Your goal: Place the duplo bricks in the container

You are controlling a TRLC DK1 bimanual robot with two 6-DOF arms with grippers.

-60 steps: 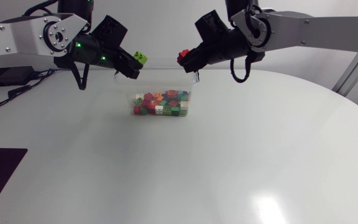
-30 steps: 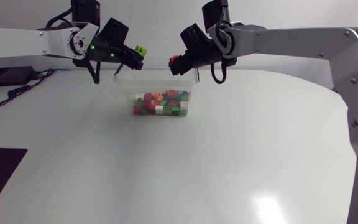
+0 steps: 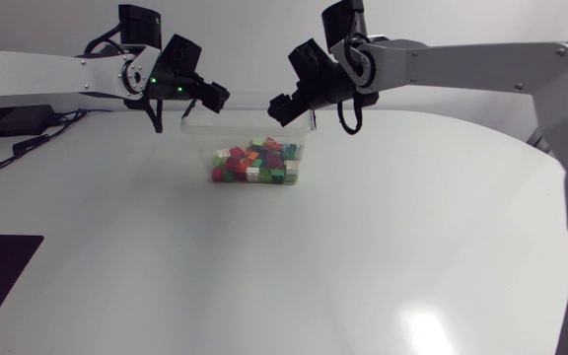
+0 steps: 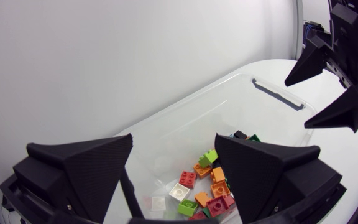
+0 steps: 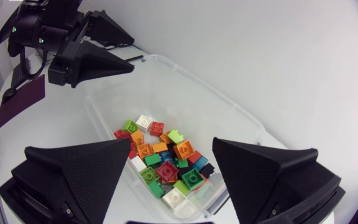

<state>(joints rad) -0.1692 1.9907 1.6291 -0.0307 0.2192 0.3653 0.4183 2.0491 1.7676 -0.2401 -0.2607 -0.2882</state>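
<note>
both sets of jaws are spread wide with nothing in them. our left gripper (image 3: 210, 97) and right gripper (image 3: 282, 106) hang just above the far side of the container (image 3: 200, 138), one toward each end, apart from each other. the container's a clear plastic tub, rectangular with rounded corners and walls that flare out to the rim, sitting on the glossy white table (image 3: 363, 256). the duplo bricks (image 3: 256, 164) lie inside it in a loose heap on the bottom: red, orange, lime, darker green, white, a couple of dark ones.

head view gives us the layout, with silver-grey arms coming in from both sides, but the bricks are just a colourful blob there. the wrist views look down into the tub between the fingers (image 4: 79, 168), broad matte black wedges with a fine grainy texture, and we can make out round studs on single bricks. left wrist view also catches a narrow dark clip near one end of the rim, plus the right gripper's pointed fingers across the tub, clearly apart. right wrist view shows the left gripper the same way.
</note>
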